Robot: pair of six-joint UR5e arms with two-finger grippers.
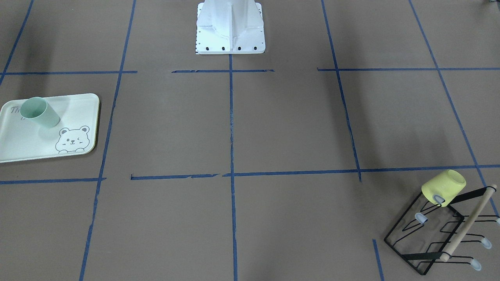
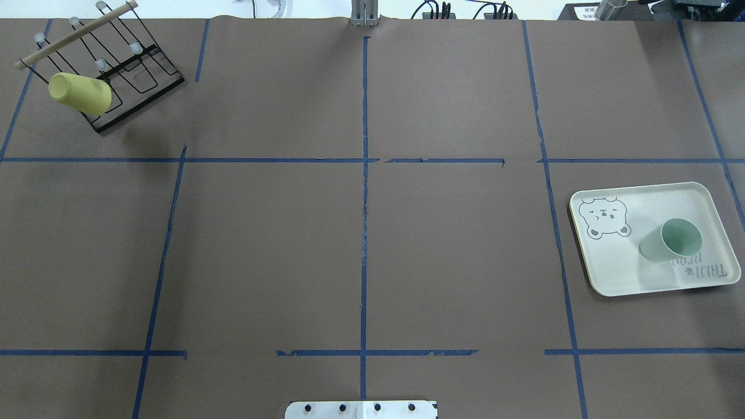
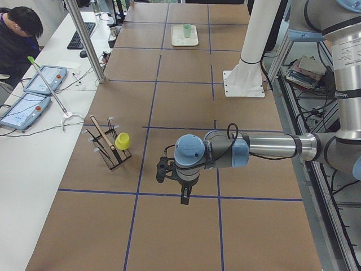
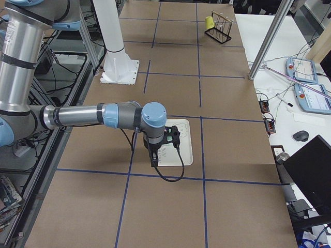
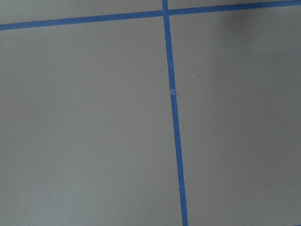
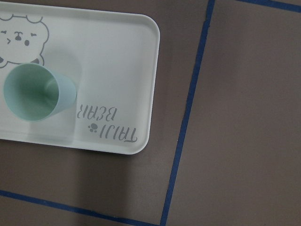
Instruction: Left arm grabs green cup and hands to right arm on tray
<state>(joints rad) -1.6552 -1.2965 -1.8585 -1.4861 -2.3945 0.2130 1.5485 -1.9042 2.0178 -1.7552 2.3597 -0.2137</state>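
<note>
green cup [image 2: 670,240]: upright, mouth up, on the tray [image 2: 623,270], between bear and lettering
left gripper [image 3: 184,196]: over bare table, can't tell if it's spread or pinched
right gripper [image 4: 154,159]: above the tray, can't tell either
yellow cup [image 2: 80,93]: hung on the rack [image 2: 75,35], well away

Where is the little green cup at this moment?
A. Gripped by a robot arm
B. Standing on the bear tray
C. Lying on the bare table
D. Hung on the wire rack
B: the green cup stands mouth-up on the tray, beside its bear drawing.
</note>
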